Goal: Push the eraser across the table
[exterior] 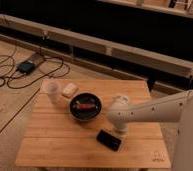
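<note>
The eraser [108, 140], a flat black block, lies on the light wooden table [55, 145] near its front edge, a little right of centre. My white arm reaches in from the right. Its gripper [121, 129] points down at the tabletop just behind the eraser's right end, very close to it. The gripper is nearly shut, most likely with something held in it. Whether it touches the eraser I cannot tell.
A round black bowl [86, 106] with red and dark food stands mid-table, left of the gripper. A translucent cup [52, 90] and a small cream block [69, 90] sit at the back left. Cables and a dark box [26, 66] lie on the floor to the left.
</note>
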### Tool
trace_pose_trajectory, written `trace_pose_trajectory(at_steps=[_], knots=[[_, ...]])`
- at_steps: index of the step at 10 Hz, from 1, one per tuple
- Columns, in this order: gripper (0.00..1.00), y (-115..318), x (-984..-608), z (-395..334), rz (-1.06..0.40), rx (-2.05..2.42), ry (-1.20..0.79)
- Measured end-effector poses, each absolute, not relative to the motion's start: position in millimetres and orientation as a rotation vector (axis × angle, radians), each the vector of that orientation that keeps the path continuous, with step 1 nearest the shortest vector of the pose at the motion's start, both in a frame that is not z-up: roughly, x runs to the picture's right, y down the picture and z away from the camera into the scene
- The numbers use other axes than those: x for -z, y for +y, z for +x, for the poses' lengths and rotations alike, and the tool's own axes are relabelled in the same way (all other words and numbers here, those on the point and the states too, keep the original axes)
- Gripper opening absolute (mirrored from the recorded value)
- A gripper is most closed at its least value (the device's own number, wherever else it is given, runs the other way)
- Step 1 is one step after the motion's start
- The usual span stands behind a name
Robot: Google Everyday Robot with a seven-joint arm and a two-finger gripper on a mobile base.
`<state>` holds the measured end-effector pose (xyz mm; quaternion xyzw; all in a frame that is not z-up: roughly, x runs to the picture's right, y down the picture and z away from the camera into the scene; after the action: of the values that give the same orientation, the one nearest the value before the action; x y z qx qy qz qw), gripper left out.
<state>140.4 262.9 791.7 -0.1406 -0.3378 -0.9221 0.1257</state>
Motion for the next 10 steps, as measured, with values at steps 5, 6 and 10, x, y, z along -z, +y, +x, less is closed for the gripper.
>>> trace_pose_trajectory(at_steps=[5,6,10], knots=[[0.15,262.0,-804.8,107.1,-0.350,2.773,-1.082],[0.15,262.8,-806.0,100.1,-0.334,2.791,-1.103],[0.15,268.3,-799.2,73.8,-0.273,2.853,-1.185]])
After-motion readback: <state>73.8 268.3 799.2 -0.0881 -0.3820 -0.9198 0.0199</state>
